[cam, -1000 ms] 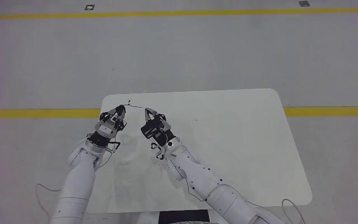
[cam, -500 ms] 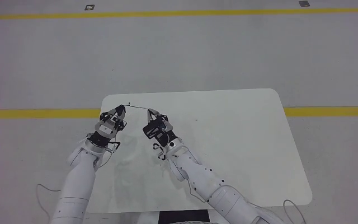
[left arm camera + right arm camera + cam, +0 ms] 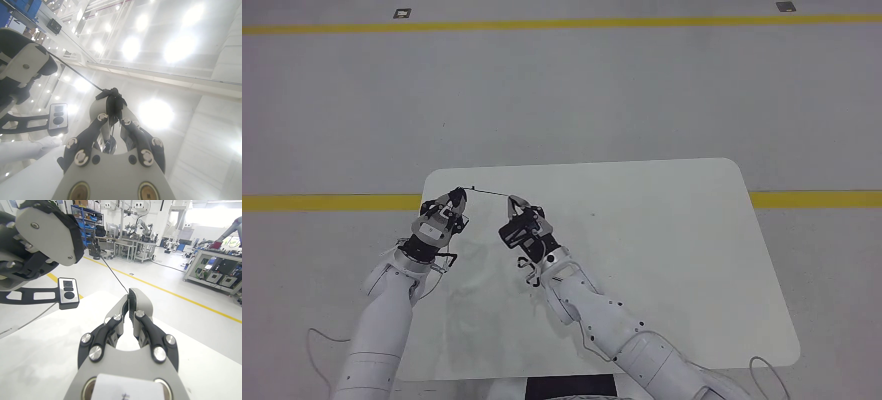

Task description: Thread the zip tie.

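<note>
A thin black zip tie point(image 3: 487, 192) is stretched in the air between my two grippers, above the back left part of the white table point(image 3: 662, 260). My left gripper point(image 3: 456, 197) is shut on its head end point(image 3: 110, 92), and the strap point(image 3: 75, 71) runs from there toward the right gripper point(image 3: 28, 62). My right gripper point(image 3: 513, 204) is shut on the tail, which enters between the fingertips point(image 3: 129, 297). From there the strap point(image 3: 111, 271) rises toward the left gripper point(image 3: 47, 237).
Both grippers hover close to the table's back left edge point(image 3: 442, 172). A wide bare stretch of tabletop point(image 3: 692, 300) lies to the right and toward the front. Grey floor with a yellow line point(image 3: 332, 202) surrounds the table.
My right gripper has shifted slightly right, away from the left one. The strap between them now looks longer and straighter. The left gripper has stayed in place.
</note>
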Motion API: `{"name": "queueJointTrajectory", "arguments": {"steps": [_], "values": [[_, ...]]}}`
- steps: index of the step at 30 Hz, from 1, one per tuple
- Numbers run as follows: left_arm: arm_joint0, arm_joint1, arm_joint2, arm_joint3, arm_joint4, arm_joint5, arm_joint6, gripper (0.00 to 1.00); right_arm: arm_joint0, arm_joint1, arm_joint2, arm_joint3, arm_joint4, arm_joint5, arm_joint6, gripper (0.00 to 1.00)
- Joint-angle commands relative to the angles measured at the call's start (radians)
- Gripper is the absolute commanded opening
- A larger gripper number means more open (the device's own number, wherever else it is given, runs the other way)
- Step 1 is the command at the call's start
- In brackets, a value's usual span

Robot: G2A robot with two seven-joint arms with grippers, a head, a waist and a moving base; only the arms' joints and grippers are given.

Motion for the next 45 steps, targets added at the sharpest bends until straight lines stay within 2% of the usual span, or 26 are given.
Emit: {"name": "queueJointTrajectory", "arguments": {"steps": [1, 17, 18, 19, 20, 24, 29, 32, 45], "values": [[0.000, 0.000, 0.000, 0.000, 0.000, 0.000, 0.000, 0.00, 0.000, 0.001, 0.001, -0.001, 0.000, 0.001, 0.000, 0.00], [0.000, 0.000, 0.000, 0.000, 0.000, 0.000, 0.000, 0.00, -0.022, 0.022, 0.013, -0.042, 0.000, 0.008, -0.002, 0.00], [0.000, 0.000, 0.000, 0.000, 0.000, 0.000, 0.000, 0.00, -0.023, 0.024, 0.013, -0.044, 0.000, 0.008, -0.003, 0.11], [0.000, 0.000, 0.000, 0.000, 0.000, 0.000, 0.000, 0.00, -0.025, 0.026, 0.012, -0.047, 0.000, 0.009, -0.003, 0.31], [0.000, 0.000, 0.000, 0.000, 0.000, 0.000, 0.000, 0.00, -0.027, 0.028, 0.013, -0.049, 0.000, 0.011, -0.004, 0.98], [0.000, 0.000, 0.000, 0.000, 0.000, 0.000, 0.000, 0.00, -0.040, 0.035, 0.022, -0.061, 0.000, 0.027, -0.001, 1.00], [0.000, 0.000, 0.000, 0.000, 0.000, 0.000, 0.000, 0.00, -0.084, 0.048, 0.073, -0.112, 0.008, 0.051, -0.003, 1.00], [0.000, 0.000, 0.000, 0.000, 0.000, 0.000, 0.000, 0.00, -0.116, 0.057, 0.114, -0.156, 0.039, 0.023, -0.013, 1.00], [0.000, 0.000, 0.000, 0.000, 0.000, 0.000, 0.000, 0.00, -0.116, 0.057, 0.114, -0.156, 0.039, 0.023, -0.013, 1.00]]}}
